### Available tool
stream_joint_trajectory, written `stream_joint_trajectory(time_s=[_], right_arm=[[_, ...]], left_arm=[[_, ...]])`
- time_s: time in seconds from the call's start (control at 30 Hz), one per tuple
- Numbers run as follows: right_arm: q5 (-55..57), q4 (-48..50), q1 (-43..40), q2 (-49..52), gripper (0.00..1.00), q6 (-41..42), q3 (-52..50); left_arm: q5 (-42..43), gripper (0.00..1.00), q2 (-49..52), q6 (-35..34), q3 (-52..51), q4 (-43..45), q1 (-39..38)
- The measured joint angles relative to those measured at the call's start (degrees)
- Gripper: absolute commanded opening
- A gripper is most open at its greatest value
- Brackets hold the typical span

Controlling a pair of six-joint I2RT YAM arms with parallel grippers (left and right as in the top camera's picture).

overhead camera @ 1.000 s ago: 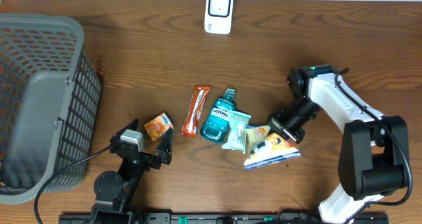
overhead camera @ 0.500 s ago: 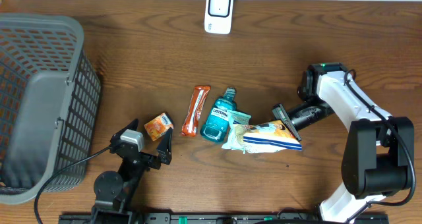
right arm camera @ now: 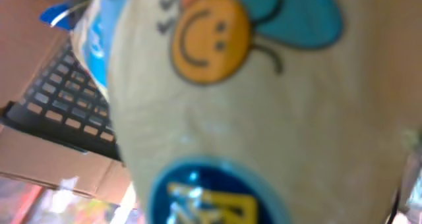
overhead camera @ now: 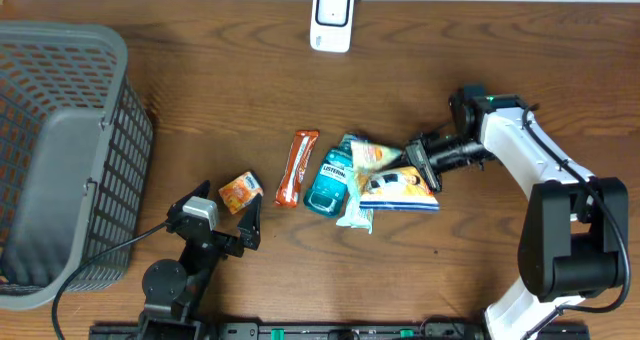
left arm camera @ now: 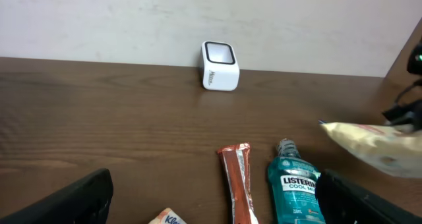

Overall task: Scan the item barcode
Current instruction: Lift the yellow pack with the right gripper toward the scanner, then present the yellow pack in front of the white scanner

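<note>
The right gripper was clamped on the right end of a cream, crinkly snack bag printed in blue and orange. The bag stretched left from the jaws near the middle of the brown wooden table, just beside a teal mouthwash bottle (the wrist camera saw only its blurred print). Its long axis ran left to right, free end toward the bottle. The white right arm reached in from the table's right, wrist turned left. The left gripper stood wide open, holding nothing.
</note>
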Motion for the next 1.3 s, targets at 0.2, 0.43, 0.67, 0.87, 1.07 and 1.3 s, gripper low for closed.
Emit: stream_joint_trajectory(time_s=[0.2,0.43,0.67,0.87,1.07,1.3], right_arm=[[10.3,29.7,1.2,0.0,0.01,2.3,0.0],[17.8,52.6,5.4,0.1,0.01,3.9,0.0],[26.0,58.3,8.0,2.9,0.01,8.5,2.9],[26.5,58.7,8.0,13.3,0.01,11.2,15.6],[25.5,58.4,8.0,26.8,0.01,16.5,31.6],[25.6,54.8,8.2,36.3,0.01,21.4,45.0]], left_arm=[[0.0,0.98,0.0,0.1,0.0,-0.1,0.0],[0.0,0.98,0.1,0.2,0.1,-0.2,0.0],[0.0,0.98,0.0,0.1,0.1,-0.2,0.0],[0.0,0.98,0.1,0.1,0.1,-0.2,0.0],[0.0,0.98,0.1,0.1,0.1,-0.2,0.0],[0.0,0.98,0.1,0.1,0.1,-0.2,0.0]])
